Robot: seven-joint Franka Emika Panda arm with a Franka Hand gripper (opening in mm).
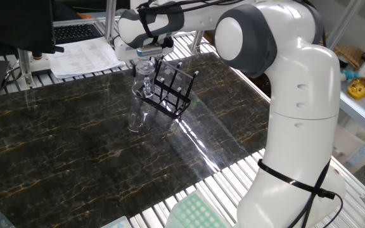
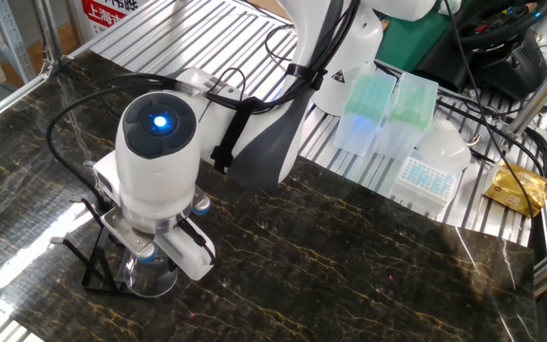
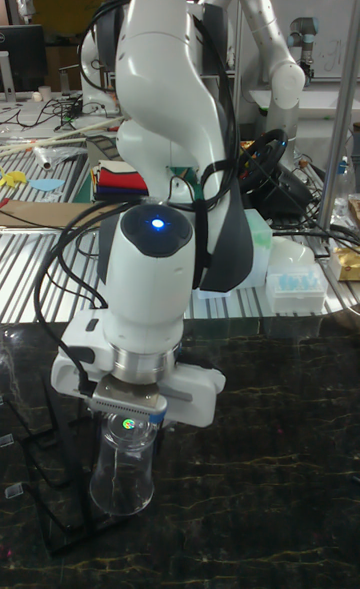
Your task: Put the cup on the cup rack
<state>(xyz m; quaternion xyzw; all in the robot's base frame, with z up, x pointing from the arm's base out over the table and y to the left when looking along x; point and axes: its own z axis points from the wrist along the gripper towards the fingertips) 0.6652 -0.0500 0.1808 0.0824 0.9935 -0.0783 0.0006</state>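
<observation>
The cup (image 1: 143, 82) is a clear glass mug hanging just under my gripper (image 1: 144, 60), which is shut on its base from above. It hangs at the left side of the cup rack (image 1: 173, 92), a black wire frame with upright pegs standing on the dark marble table. In the other fixed view the cup (image 2: 150, 277) sits below the hand, against the cup rack (image 2: 96, 256), and the gripper (image 2: 150, 255) is in plain view below the wrist. The tall fixed view shows the cup (image 3: 122, 479) low beside the cup rack (image 3: 45, 469), under the gripper (image 3: 128, 424). Whether a peg is inside the cup cannot be told.
Papers (image 1: 84, 56) and a keyboard (image 1: 75, 30) lie behind the rack. The arm's white base (image 1: 296, 158) stands at the right. Green and white pipette tip boxes (image 2: 368, 109) sit on the metal slats past the table edge.
</observation>
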